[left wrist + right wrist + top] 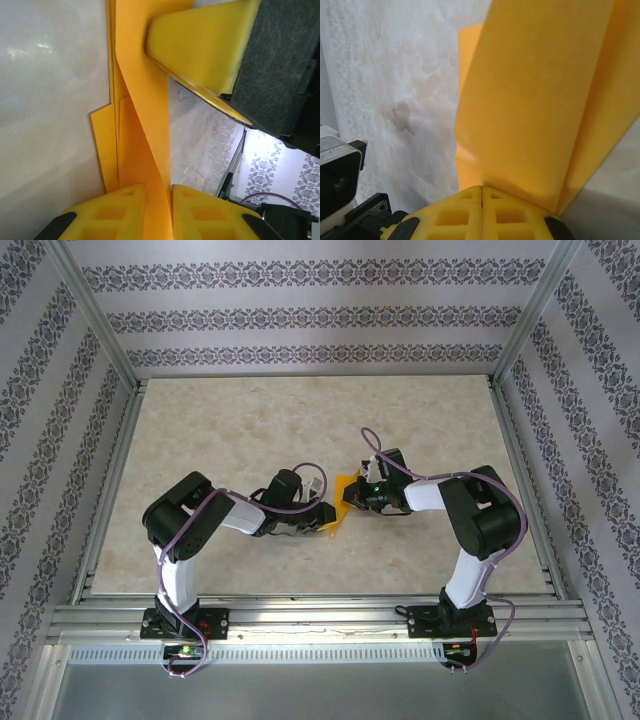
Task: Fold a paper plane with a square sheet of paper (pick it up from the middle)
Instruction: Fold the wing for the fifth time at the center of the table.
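Table (300, 430): pale marbled top carrying both arms at its near edge.

Left arm (190, 530) and right arm (480, 520): both reach inward and meet over the table centre, slightly toward the near edge.

Paper (343, 505): orange, partly folded into overlapping layers, standing above the table centre between the two grippers.

Right gripper (482, 192): jaws closed flush together, clamping the paper, which fans upward from the seam.

Left gripper (158, 195): jaws narrowly apart, with a strip of the paper running through the gap. Whether the pads press the paper cannot be told. One finger of the right gripper lies against the same paper just beyond.
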Action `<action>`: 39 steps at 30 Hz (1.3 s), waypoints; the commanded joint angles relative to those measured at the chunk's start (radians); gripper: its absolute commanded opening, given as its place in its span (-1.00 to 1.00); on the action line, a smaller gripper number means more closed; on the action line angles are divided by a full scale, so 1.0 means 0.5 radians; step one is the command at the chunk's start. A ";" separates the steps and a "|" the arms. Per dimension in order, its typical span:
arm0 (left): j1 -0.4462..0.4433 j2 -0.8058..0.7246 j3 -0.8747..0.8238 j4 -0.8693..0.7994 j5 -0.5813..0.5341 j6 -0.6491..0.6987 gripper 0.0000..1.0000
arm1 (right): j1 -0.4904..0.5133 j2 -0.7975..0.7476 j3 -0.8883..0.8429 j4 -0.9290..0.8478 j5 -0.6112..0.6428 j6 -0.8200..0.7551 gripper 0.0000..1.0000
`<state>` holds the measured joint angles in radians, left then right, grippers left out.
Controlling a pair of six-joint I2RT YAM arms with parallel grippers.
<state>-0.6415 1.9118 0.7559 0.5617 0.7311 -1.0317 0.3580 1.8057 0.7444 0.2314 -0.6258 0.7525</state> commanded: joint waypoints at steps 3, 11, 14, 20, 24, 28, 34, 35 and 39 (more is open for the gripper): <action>-0.033 -0.071 0.080 -0.802 -0.174 0.369 -0.55 | 0.011 0.070 -0.010 -0.150 0.184 -0.066 -0.93; -0.041 -0.081 0.160 -0.955 -0.131 0.504 -0.84 | 0.014 0.076 -0.007 -0.162 0.187 -0.069 -0.94; -0.046 -0.076 0.169 -0.948 -0.104 0.514 -0.90 | 0.014 0.076 -0.007 -0.167 0.187 -0.070 -0.94; -0.049 -0.100 0.191 -0.947 0.010 0.556 -0.79 | 0.014 0.073 -0.001 -0.201 0.203 -0.086 -0.94; -0.049 -0.135 0.189 -0.919 0.080 0.564 -0.76 | 0.014 0.073 0.002 -0.229 0.228 -0.097 -0.95; -0.049 -0.139 0.191 -0.931 0.115 0.582 -0.75 | 0.014 0.082 0.008 -0.236 0.227 -0.100 -0.94; -0.049 -0.136 0.192 -0.957 0.151 0.617 -0.85 | 0.014 0.082 0.014 -0.242 0.230 -0.099 -0.95; -0.049 -0.130 0.203 -0.990 0.139 0.634 -0.87 | 0.014 0.082 0.014 -0.245 0.230 -0.100 -0.95; -0.052 -0.103 0.236 -1.053 0.150 0.676 -0.98 | 0.014 0.088 0.014 -0.249 0.230 -0.100 -0.95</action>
<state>-0.6537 1.8690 0.8650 0.1444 0.7639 -0.7364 0.3626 1.8053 0.7593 0.1967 -0.6151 0.7326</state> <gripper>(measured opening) 0.066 0.049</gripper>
